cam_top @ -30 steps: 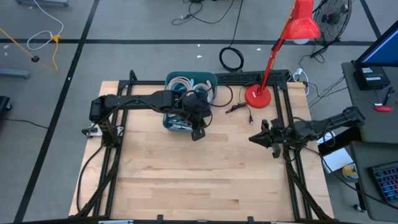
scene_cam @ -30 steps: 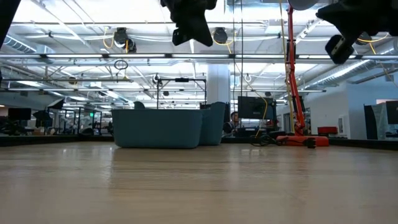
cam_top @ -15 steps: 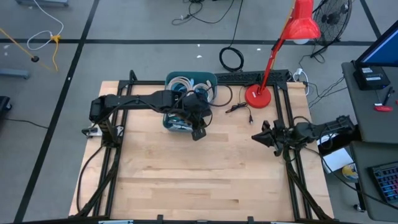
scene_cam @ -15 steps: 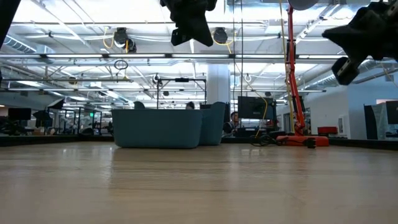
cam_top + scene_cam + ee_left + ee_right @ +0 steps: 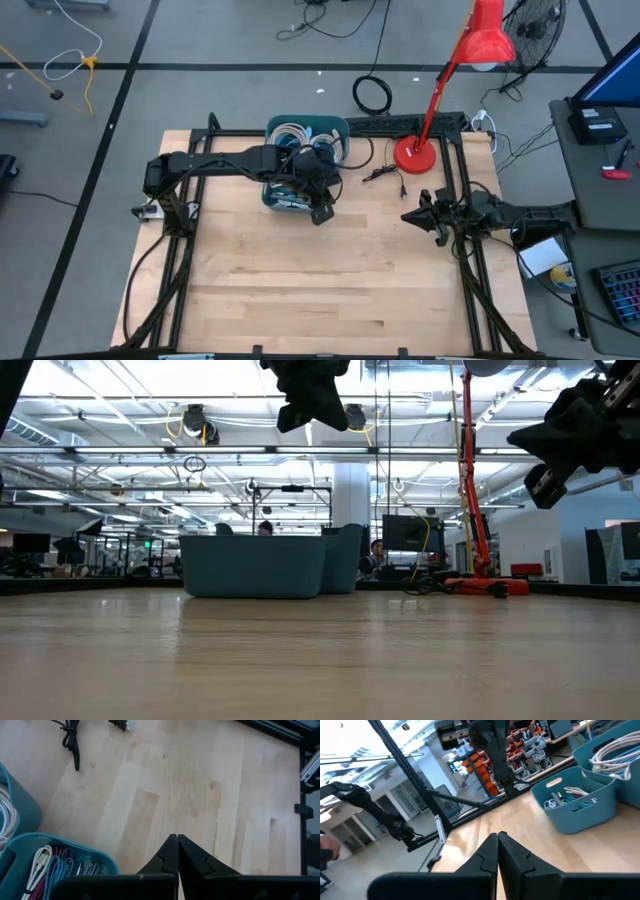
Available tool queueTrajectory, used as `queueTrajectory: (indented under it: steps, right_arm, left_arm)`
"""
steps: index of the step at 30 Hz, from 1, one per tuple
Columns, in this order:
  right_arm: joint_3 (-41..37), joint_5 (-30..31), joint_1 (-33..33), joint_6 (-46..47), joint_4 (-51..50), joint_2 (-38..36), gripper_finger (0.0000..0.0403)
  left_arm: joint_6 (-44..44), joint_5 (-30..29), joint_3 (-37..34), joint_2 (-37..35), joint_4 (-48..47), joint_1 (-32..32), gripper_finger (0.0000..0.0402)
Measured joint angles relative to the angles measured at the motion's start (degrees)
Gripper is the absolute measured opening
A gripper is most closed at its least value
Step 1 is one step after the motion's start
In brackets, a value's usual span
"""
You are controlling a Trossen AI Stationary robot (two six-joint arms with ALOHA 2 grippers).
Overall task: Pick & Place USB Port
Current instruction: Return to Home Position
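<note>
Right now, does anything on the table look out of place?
One black cable lies loose on the table between the blue bins and the red lamp base, outside the bins. Nothing else stands out.

High view looks down; low view, level, probably shares the bins (image 5: 335, 123) (image 5: 250, 570).

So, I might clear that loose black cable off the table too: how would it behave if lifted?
Probably floppy: the black cable lies in loose bends on the table, so its ends would likely dangle. It looks thin, so probably light; a push might only bunch it.
</note>
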Motion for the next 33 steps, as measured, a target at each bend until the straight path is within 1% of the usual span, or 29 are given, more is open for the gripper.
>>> queueTrajectory:
  steps: [4, 7, 9, 13, 18, 22, 25, 33]
  right_arm:
    - [-0.04, -2.28, -2.32, -0.54, -1.87, 0.02, 0.0]
    - [-0.09, -2.57, -2.84, -1.3, -2.86, 0.02, 0.0]
    - [-0.09, -2.18, -2.87, -1.81, -3.06, 0.02, 0.0]
    - [-0.09, 0.59, -2.85, -3.07, -3.78, 0.02, 0.0]
    - [-0.11, 0.87, -2.85, -5.25, -3.97, 0.88, 0.0]
    - [-0.14, 1.13, -2.85, -6.95, -4.07, 3.04, 0.0]
    - [-0.14, 2.55, -2.86, -7.95, -4.37, 5.03, 0.0]
    - [-0.14, 2.87, -2.85, -8.1, -4.43, 9.78, 0.0]
  left_arm:
    - [-0.81, 0.0, 0.0, -0.01, 0.42, 0.0, 0.0001]
    - [-1.05, 0.0, 0.0, -0.02, 0.85, 0.0, 0.0]
    - [-1.18, -0.02, 0.0, -0.02, 0.81, 0.0, 0.0001]
    - [-1.17, -0.02, 0.0, -0.02, 0.81, 0.0, 0.0001]
    - [-0.92, -0.02, 0.0, -0.04, 0.79, 0.0, 0.0001]
    - [-0.89, 0.0, 0.0, -0.02, 0.39, 0.0, 0.0001]
    - [-0.87, 0.0, 0.0, -0.04, -0.13, 0.0, 0.0001]
    - [-0.68, 0.0, 0.0, -0.03, -0.61, 0.0, 0.0002]
